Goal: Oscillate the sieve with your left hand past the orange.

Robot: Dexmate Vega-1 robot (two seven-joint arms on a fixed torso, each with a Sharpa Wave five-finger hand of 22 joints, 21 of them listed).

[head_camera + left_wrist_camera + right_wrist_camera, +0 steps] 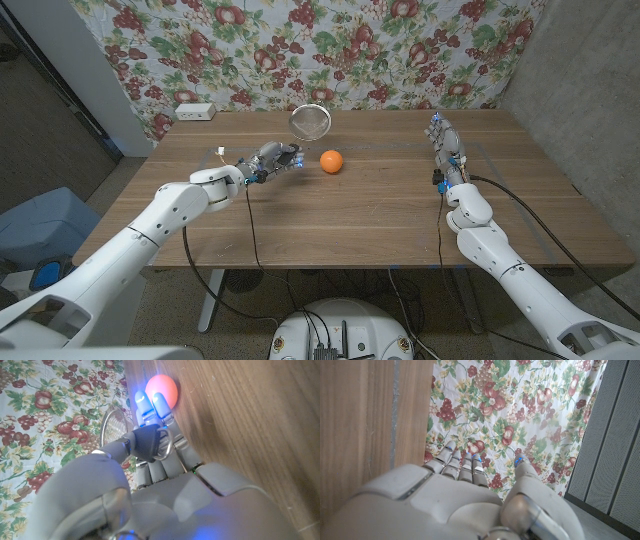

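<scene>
Steel mesh of the sieve (311,122) stands lifted above the wooden table (380,215), its bowl up and behind the orange (331,161), which sits on the table just right of the left hand (274,157). That hand grips the sieve's dark handle (the left wrist view shows fingers (152,407) closed around it, the hanging ring beside them). The right hand (445,145) waits well apart at the table's right side, holding nothing, fingers loosely extended. By my reading the swinging step is in hand; next the sieve should sweep sideways past the orange without knocking it, keeping the mesh raised
</scene>
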